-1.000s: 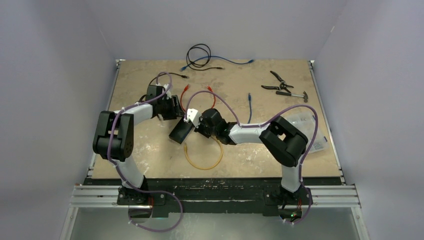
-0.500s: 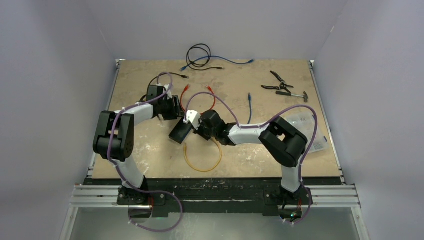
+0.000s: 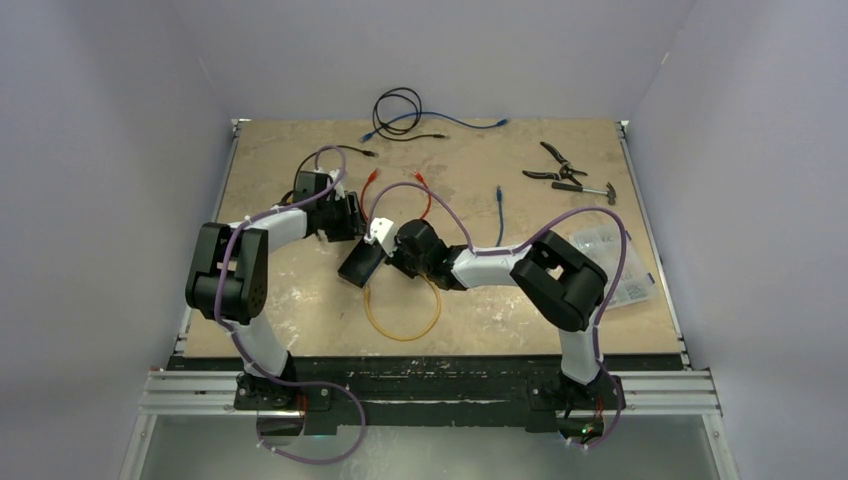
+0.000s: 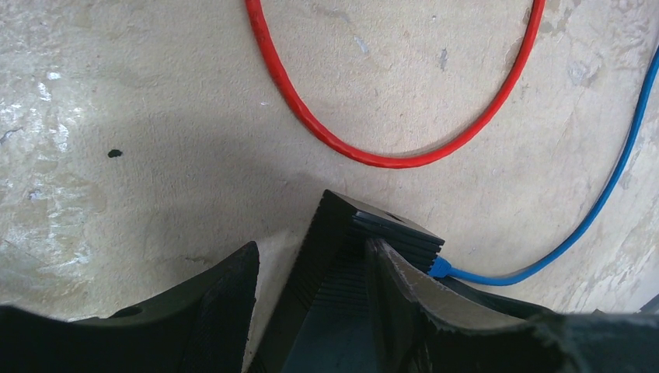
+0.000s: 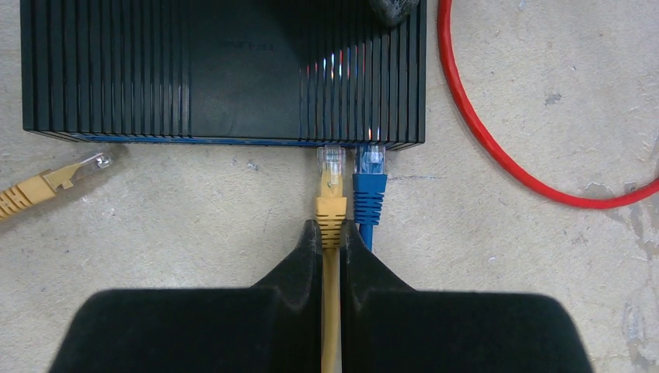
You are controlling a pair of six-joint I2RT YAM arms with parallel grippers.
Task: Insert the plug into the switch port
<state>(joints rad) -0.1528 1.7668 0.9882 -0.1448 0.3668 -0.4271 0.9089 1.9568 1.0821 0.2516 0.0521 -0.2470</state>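
Right wrist: right gripper [image 5: 332, 237] pinching yellow plug [image 5: 330, 189] at switch [image 5: 223, 71].

Evenly lit from overhead, bright, sharp throughout. Soft shadow on the table [image 4: 194, 179] beneath the left gripper [image 4: 311, 272]. Small glare streaks on the switch [image 5: 334, 66] ribs.

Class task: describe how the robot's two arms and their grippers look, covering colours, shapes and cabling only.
Both arms alternate bulky black joint housings with white link segments; a purple cable loops loosely along each. The left gripper and right gripper have matte black, wedge-shaped fingers. A white block sits by the right wrist.
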